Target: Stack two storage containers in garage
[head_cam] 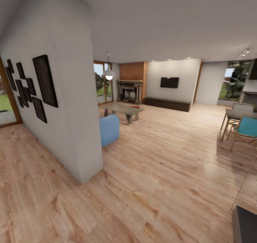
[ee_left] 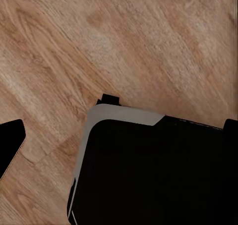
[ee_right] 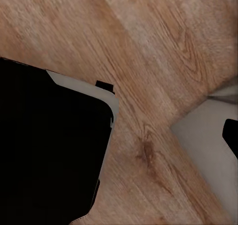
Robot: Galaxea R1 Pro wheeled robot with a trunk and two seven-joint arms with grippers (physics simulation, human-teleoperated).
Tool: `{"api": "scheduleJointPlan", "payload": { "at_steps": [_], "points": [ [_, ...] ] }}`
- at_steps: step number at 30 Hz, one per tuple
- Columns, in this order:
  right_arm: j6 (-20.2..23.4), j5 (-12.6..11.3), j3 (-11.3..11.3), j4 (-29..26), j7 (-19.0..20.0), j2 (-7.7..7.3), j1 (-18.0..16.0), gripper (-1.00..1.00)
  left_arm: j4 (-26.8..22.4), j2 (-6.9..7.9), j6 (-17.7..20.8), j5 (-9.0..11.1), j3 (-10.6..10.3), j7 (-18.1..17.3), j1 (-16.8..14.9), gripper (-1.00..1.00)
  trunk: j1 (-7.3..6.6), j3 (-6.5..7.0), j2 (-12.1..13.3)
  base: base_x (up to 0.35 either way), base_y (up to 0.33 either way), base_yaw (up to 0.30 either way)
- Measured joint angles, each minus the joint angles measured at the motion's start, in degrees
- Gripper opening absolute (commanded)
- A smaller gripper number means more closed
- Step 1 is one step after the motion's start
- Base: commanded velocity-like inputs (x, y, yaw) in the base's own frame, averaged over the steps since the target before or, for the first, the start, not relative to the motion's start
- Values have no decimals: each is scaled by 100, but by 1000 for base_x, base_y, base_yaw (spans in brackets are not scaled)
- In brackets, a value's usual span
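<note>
Stage: approach, nothing moved yet | Location: living room, wood-plank floor (head_cam: 153, 171), robot well short of the coffee table (head_cam: 122, 109) | Containers: a small red item (head_cam: 135, 107) on that table's far end may be one, too small to confirm | Claws: both open and empty | Remaining: fetch, carry, stack in garage

Living room (head_cam: 160, 104) ahead: coffee table (head_cam: 121, 110), brick column (head_cam: 133, 71), wall TV (head_cam: 169, 82)
</note>
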Motion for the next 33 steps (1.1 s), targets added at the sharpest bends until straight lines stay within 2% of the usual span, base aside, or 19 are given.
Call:
{"api": "scheduleJointPlan", "payload": {
  "at_steps": [15,21,33],
  "points": [
    [0,0,-6,0,0,0,0,100,0,0,0,0,0,0,0,100,0,0,0,323,0,-277],
    [-8,-11,-67,0,0,-4,-1,100,-2,0,0,2,0,0,2,100,0,0,0,323,0,-36],
    [1,0,-4,0,-1,0,-1,100,-2,1,0,3,0,0,2,100,0,0,0,323,0,-1]
  ]
}}
